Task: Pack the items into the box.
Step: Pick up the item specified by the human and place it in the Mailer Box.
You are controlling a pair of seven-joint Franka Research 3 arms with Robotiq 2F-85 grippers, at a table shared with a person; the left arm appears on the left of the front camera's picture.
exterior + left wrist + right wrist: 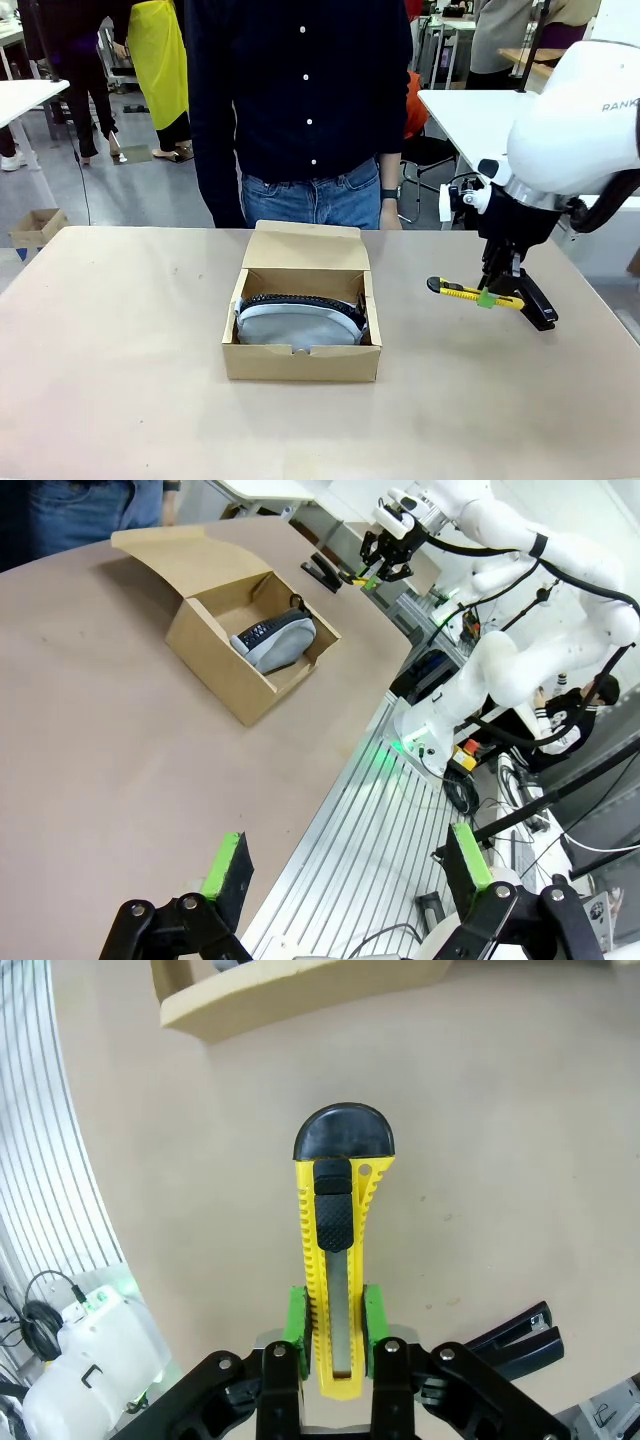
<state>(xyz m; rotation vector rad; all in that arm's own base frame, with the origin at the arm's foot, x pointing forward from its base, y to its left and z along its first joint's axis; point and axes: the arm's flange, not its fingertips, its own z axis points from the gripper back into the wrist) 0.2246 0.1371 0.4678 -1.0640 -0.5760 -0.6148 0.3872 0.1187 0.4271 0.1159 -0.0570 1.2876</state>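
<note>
One utility knife point(334, 1222) sits pinched in right claw point(333, 1322).

Bright even overhead light, soft shadows on table point(120, 380); wrist views bowed at edges, sharp

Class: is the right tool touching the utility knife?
Touching. The right wrist view shows the green pads of the right tool pressed against both sides of the utility knife.

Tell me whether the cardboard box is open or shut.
Open. The box has its flap lid standing up at the far side, and the grey pouch lies visible inside.
</note>
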